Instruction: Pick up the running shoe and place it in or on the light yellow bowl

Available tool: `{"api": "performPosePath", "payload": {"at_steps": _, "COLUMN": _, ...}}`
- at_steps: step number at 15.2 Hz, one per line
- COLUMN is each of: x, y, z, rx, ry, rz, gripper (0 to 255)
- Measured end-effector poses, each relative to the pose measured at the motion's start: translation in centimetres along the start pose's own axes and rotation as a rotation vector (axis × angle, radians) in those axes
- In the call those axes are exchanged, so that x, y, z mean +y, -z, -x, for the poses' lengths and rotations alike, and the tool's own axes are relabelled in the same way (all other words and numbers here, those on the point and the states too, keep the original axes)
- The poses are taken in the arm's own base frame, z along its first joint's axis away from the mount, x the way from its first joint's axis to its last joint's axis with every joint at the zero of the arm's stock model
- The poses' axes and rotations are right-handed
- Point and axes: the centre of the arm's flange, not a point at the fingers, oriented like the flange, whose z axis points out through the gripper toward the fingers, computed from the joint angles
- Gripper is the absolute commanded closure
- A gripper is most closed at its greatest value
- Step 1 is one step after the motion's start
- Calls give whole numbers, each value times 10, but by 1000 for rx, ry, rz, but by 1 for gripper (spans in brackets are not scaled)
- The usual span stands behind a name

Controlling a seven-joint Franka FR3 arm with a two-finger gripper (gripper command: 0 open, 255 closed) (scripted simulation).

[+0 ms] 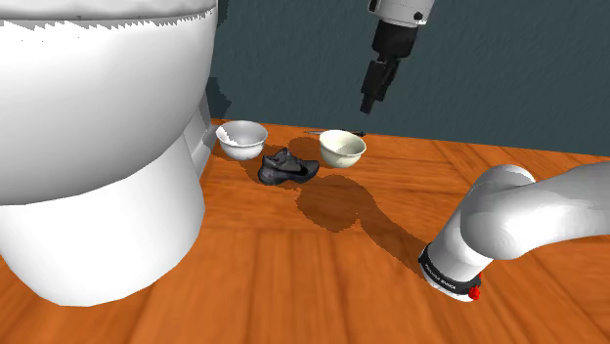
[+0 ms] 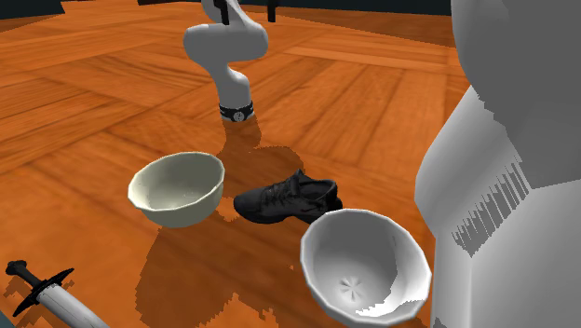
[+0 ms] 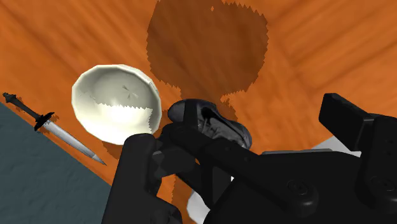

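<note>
Spanning the scene: wooden floor point(image 1: 293, 293). Large white toilet-like fixture point(image 1: 98, 147), standing at the shoulder view's left. White arm point(image 1: 528, 220), reaching up from that view's lower right. Black gripper point(image 1: 369, 106), raised well above the floor; fingers point(image 3: 347, 121) spread apart, grasping nothing. Light yellow bowl point(image 1: 342, 148), upright. White bowl point(image 1: 241, 140), upright. Dark running shoe point(image 1: 287, 168), on the floor between both bowls, just beside each. Small dagger point(image 3: 63, 133), flat, near the light yellow bowl on the side away from the running shoe

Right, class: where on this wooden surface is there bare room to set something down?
Free: the broad wood surface between the running shoe and the arm. Crowded: the shoe lies close between the white bowl and the light yellow bowl.
</note>
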Motion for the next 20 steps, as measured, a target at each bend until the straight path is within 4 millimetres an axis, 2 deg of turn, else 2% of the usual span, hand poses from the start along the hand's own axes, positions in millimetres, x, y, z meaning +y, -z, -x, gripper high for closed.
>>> {"api": "performPosePath", "payload": {"at_steps": 2, "x": 5, "y": -4, "z": -1, "rx": 5, "ry": 17, "rz": -6, "gripper": 0}}
{"api": "performPosePath", "payload": {"at_steps": 7, "x": 41, "y": -52, "z": -18, "rx": 55, "ry": 191, "rz": -67, "gripper": 0}}
{"api": "performPosePath", "payload": {"at_steps": 13, "x": 80, "y": -113, "z": -53, "rx": 126, "ry": 425, "rz": -147, "gripper": 0}}
{"api": "performPosePath", "payload": {"at_steps": 15, "x": 91, "y": -135, "z": -70, "rx": 149, "ry": 503, "rz": -173, "gripper": 0}}
{"api": "performPosePath", "payload": {"at_steps": 20, "x": 108, "y": -190, "z": -109, "rx": 207, "ry": 700, "rz": -238, "gripper": 0}}
